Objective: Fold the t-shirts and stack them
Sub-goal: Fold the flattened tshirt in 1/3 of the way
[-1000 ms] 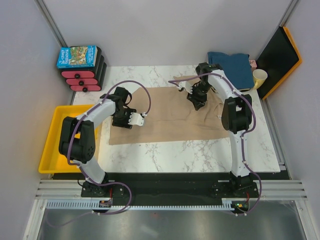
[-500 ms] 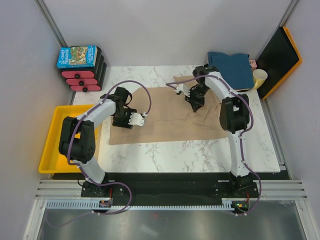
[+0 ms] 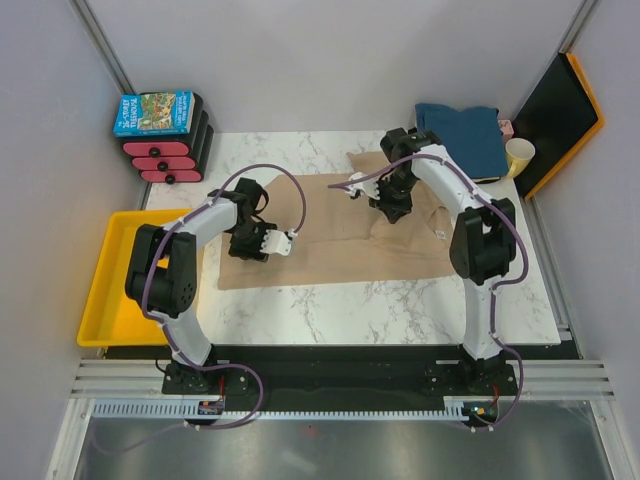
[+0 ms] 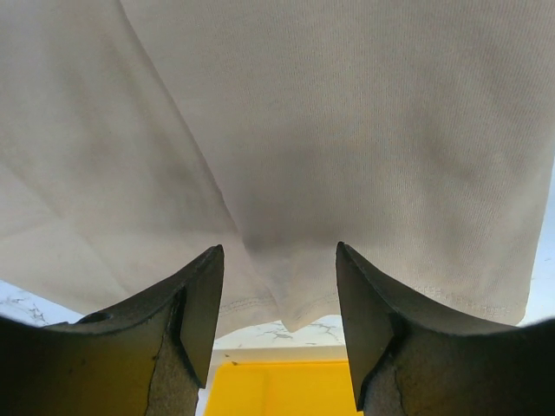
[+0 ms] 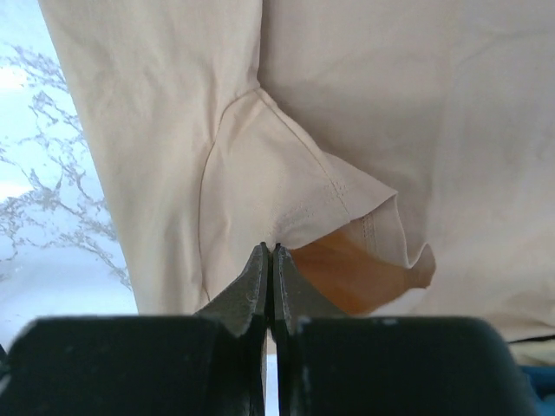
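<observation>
There, tan t-shirt (image 3: 340, 245) on table (image 3: 380, 310) beside yellow tray (image 3: 100, 300).

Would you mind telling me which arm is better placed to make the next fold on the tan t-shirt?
Right, probably: the right gripper is shut on the tan t-shirt at its sleeve, cloth bunched up there. The left gripper hangs open above a stitched edge, gripping nothing.

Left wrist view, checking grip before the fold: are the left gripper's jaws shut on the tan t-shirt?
No, the left gripper stands open, its fingers apart with the tan t-shirt showing in the gap.
</observation>
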`<state>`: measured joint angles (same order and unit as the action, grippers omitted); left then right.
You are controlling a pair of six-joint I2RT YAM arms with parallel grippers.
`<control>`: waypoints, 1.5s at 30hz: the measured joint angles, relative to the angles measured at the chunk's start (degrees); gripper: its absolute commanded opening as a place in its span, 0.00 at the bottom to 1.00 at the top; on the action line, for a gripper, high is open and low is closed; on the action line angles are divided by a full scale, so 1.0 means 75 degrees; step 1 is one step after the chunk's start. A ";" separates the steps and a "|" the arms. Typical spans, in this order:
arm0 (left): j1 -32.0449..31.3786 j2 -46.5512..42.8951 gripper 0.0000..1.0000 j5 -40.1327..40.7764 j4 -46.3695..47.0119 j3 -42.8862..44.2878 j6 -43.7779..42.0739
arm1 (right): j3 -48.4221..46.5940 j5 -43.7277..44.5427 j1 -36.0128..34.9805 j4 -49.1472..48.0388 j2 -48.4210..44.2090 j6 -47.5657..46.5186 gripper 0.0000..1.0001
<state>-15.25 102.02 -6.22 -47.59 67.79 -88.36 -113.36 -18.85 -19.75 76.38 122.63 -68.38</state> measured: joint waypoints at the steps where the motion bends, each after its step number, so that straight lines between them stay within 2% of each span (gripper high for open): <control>1: 0.0000 0.0020 0.61 0.0000 0.0009 0.0000 0.0000 | 0.0119 0.0087 0.0000 -0.0006 -0.0108 -0.0055 0.04; 5: 0.0000 0.0058 0.61 0.0003 0.0087 0.0000 0.0000 | 0.0804 0.0361 0.0006 -0.0044 -0.0428 -0.0233 0.11; 15: 0.0000 0.0064 0.61 0.0012 0.0213 0.0000 0.0003 | 0.2486 0.0766 -0.0195 0.0009 -0.0927 -0.0449 0.53; 18: 0.0000 0.0064 0.61 0.0009 0.0239 0.0000 0.0003 | 0.2806 0.0784 -0.0256 0.0023 -0.1157 -0.0452 0.56; 25: -0.0003 0.0064 0.61 0.0009 0.0265 0.0000 0.0003 | 0.2763 0.0781 -0.0294 0.0090 -0.1311 -0.0364 0.60; 35: -0.0020 0.0064 0.61 0.0009 0.0312 0.0000 0.0003 | 0.1107 0.0787 -0.0303 0.0067 -0.1343 -0.0210 0.61; 40: -0.0050 0.0064 0.61 0.0006 0.0335 0.0000 0.0003 | 0.0796 0.0836 -0.0262 0.0082 -0.1215 -0.0152 0.60; 43: -0.0058 0.0064 0.61 0.0006 0.0361 0.0000 0.0012 | 0.0688 0.0898 -0.0213 0.0041 -0.0839 0.0052 0.52; 44: -0.0064 0.0064 0.61 0.0006 0.0373 -0.0006 0.0015 | 0.0662 0.0933 -0.0204 -0.0017 -0.0723 0.0154 0.38; 45: -0.0070 0.0064 0.61 0.0006 0.0388 -0.0017 0.0029 | 0.0650 0.0982 -0.0192 -0.0184 -0.0597 0.0286 0.31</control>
<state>-15.77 102.50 -6.17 -44.69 67.66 -88.14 -108.49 -11.49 -21.19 75.00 118.15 -66.24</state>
